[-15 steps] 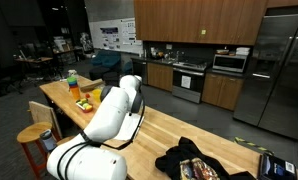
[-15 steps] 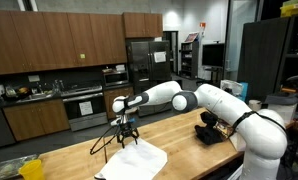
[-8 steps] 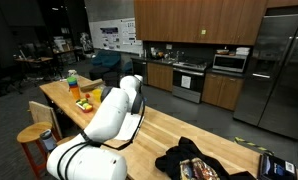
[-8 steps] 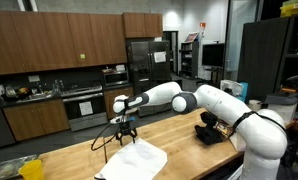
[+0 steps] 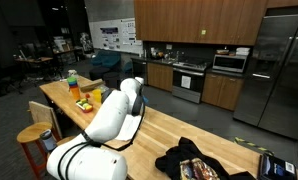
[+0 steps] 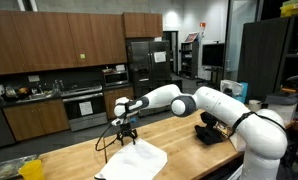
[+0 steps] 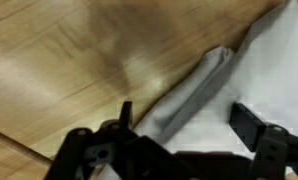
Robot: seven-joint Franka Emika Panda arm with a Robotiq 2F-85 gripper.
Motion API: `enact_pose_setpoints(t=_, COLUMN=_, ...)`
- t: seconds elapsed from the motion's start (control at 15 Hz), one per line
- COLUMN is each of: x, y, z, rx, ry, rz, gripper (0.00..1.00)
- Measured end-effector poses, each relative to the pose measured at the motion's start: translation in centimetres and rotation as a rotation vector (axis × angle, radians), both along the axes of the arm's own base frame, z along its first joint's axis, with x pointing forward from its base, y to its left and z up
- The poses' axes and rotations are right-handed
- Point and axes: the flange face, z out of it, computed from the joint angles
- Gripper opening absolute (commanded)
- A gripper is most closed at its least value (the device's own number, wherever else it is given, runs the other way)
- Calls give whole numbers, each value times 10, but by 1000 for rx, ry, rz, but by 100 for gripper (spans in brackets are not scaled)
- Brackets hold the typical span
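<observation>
A white cloth lies flat on the wooden table. My gripper hangs just above the cloth's far corner, at the end of the outstretched arm. In the wrist view the gripper is open, its two dark fingers set on either side of a raised fold at the edge of the cloth, with bare wood beside it. I cannot tell whether the fingers touch the cloth. In an exterior view the white arm hides the gripper and part of the cloth.
A black bag lies on the table near the robot's base and also shows in an exterior view. A stack of green and orange cups stands at the table's far end. A wooden stool stands beside the table.
The gripper has shifted slightly sideways over the cloth's corner. The cloth has not visibly moved.
</observation>
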Motion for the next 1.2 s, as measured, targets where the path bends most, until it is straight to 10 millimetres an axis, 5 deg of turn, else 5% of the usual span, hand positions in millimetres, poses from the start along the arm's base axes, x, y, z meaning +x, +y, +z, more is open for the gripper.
enact_pose_setpoints(t=0.6, x=7, y=-11, z=19, rx=-31, ry=24, rz=-124, gripper=1)
enact_pose_setpoints(t=1.07, x=33, y=-58, z=54, rx=27, ry=21, rz=-291, gripper=0)
enact_pose_setpoints(t=1.13, x=37, y=-67, z=62, rx=37, ry=19, rz=-306, gripper=26)
enact_pose_setpoints(t=1.2, x=38, y=-74, z=69, rx=38, ry=29, rz=-314, gripper=2)
